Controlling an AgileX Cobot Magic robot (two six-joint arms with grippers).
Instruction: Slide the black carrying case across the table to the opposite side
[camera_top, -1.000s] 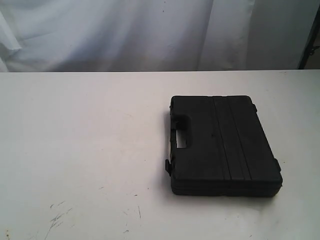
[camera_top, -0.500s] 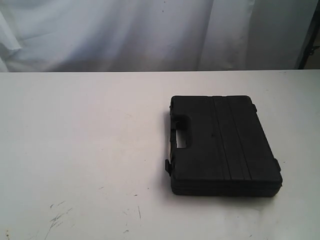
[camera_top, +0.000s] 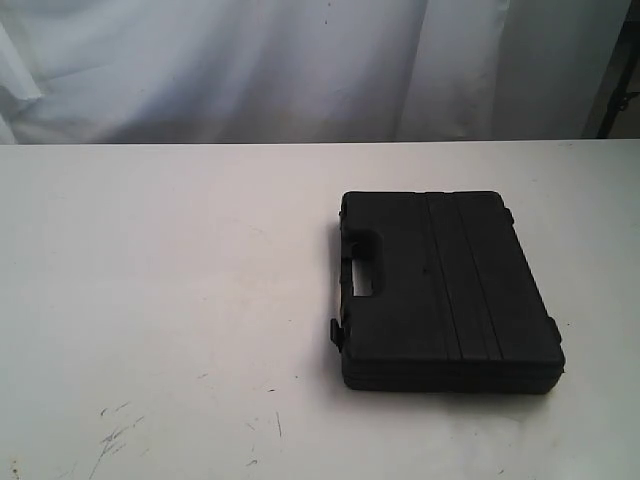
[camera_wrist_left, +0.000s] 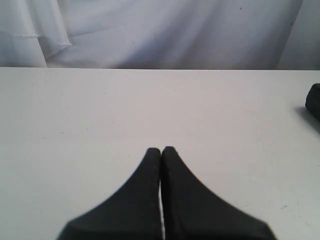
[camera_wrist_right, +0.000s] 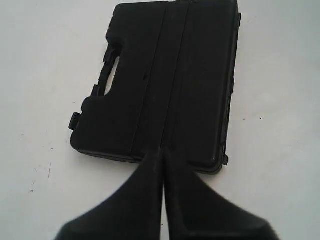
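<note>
The black carrying case (camera_top: 445, 290) lies flat on the white table (camera_top: 160, 280), right of the middle, its handle cut-out facing left. Neither arm shows in the exterior view. In the right wrist view the case (camera_wrist_right: 165, 80) fills the upper middle, and my right gripper (camera_wrist_right: 162, 152) is shut, its tips over the case's near edge; whether they touch it I cannot tell. In the left wrist view my left gripper (camera_wrist_left: 161, 149) is shut with nothing in it over bare table (camera_wrist_left: 100, 110). Only a corner of the case (camera_wrist_left: 314, 101) shows there, at the frame's edge.
A white cloth backdrop (camera_top: 300, 60) hangs behind the table's far edge. Dark scuff marks (camera_top: 115, 435) lie near the front left of the tabletop. A dark stand (camera_top: 620, 80) rises at the far right.
</note>
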